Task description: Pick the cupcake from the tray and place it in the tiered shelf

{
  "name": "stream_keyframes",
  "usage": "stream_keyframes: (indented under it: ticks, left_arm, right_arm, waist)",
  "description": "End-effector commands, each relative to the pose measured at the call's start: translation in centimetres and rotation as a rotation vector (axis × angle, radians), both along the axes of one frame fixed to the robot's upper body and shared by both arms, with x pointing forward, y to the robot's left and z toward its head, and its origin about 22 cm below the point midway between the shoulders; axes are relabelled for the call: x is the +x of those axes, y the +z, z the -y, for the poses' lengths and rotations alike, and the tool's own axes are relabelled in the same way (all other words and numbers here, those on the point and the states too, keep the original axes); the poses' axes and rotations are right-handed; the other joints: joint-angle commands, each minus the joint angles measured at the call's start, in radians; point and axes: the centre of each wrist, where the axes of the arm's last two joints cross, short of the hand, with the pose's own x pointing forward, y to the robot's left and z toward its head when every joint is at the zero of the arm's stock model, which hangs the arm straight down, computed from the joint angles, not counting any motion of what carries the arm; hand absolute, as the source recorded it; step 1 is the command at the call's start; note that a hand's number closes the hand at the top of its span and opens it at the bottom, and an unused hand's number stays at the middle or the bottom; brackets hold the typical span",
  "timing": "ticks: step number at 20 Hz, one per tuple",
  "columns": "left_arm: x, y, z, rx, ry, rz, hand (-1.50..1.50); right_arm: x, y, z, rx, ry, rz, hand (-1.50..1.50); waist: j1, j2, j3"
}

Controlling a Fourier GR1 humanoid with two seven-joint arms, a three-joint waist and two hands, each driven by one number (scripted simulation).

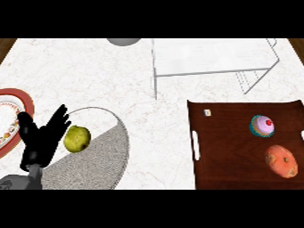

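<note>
Pink-frosted cupcake (263,125) stands upright on brown tray (233,151), cherry (268,121) up.

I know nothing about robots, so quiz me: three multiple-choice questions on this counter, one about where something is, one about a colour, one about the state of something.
1. Where is the cupcake?
A) on the brown tray
B) in the white shelf
C) on the red-rimmed plate

2. What colour is the cupcake's frosting?
A) yellow
B) pink
C) black

3. How is the robot's left hand?
A) curled round the cupcake
B) open, holding nothing
C) pressing on the tray

Answers:
1 A: it sits on the tray's brown surface.
2 B: pink frosting under a red cherry.
3 B: its fingers are straight, beside the green fruit.
</note>
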Motion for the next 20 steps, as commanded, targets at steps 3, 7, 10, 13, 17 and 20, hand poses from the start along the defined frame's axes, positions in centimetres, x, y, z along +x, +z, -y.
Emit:
stream_keyframes:
  ticks: [3,7,10,13,17,20]
  left_arm:
    - [-0.3,0.0,-0.1,-0.007,-0.008,-0.007,0.00]
    - [-0.8,-0.1,0.4,-0.025,-0.018,-0.023,0.00]
    - [0.5,-1.2,0.3,0.000,-0.013,-0.015,0.00]
    - [1.2,-0.8,0.0,-0.011,-0.005,-0.018,0.00]
    - [0.0,0.2,-0.4,-0.018,-0.015,-0.023,0.00]
    - [-0.1,-0.8,-0.8,-0.001,-0.017,-0.027,0.00]
  right_arm:
    - [1.9,0.1,-5.6,-0.114,-0.108,-0.036,-1.50]
    - [2.3,1.4,-8.1,-0.162,-0.107,-0.118,-1.50]
    - [4.0,-0.7,-10.7,-0.207,-0.088,-0.175,-1.50]
    - [4.5,-2.3,-11.9,-0.245,-0.064,-0.168,-1.50]
    - [3.8,-3.5,-10.6,-0.304,-0.086,-0.240,-1.50]
    - [2.8,-3.3,-9.2,-0.309,-0.133,-0.263,-1.50]
  waist:
    - [0.008,0.005,-0.002]
    - [0.005,0.004,-0.001]
    - [0.008,0.007,-0.002]
    - [0.007,0.008,-0.001]
    - [0.006,0.006,-0.001]
    - [0.002,0.006,-0.001]
